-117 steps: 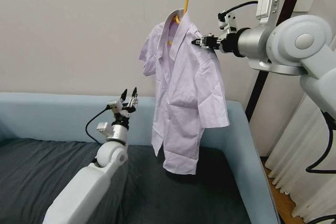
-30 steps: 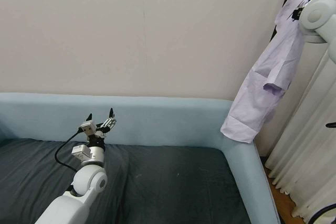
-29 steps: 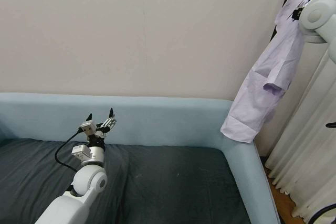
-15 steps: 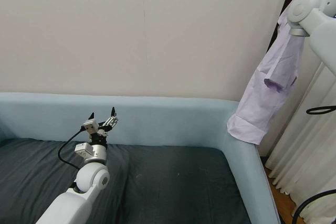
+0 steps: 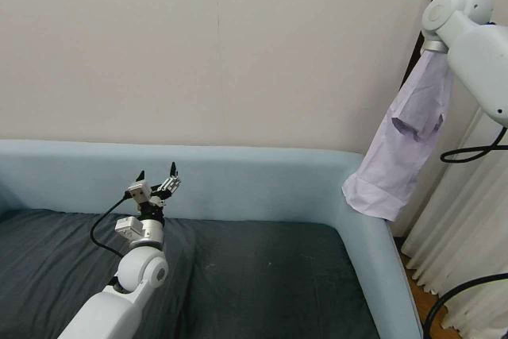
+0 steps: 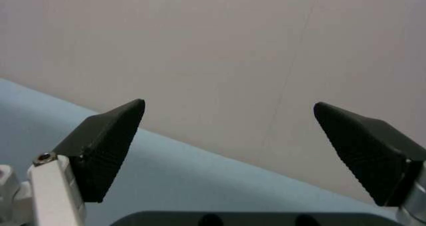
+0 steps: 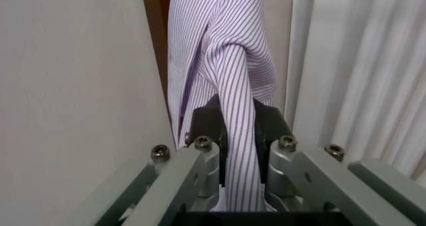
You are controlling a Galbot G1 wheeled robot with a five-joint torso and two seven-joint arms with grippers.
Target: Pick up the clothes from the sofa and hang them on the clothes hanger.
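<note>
Right gripper (image 7: 236, 121): jaws clamped on a fold of the shirt (image 5: 401, 136), which hangs high beside the dark pole (image 7: 151, 46), clear of the sofa (image 5: 262, 176). Left gripper (image 5: 157, 182) idle above the seat, jaws apart. Recommendation: hold the grip firm (bunched fabric may slip) and approach the pole slowly.

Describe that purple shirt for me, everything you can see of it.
The shirt is thin lilac cloth with fine purple stripes and a short sleeve. It hangs limp and creased at the right, its hem near the corner of the sofa. The right claw is shut on a bunched fold of it.
</note>
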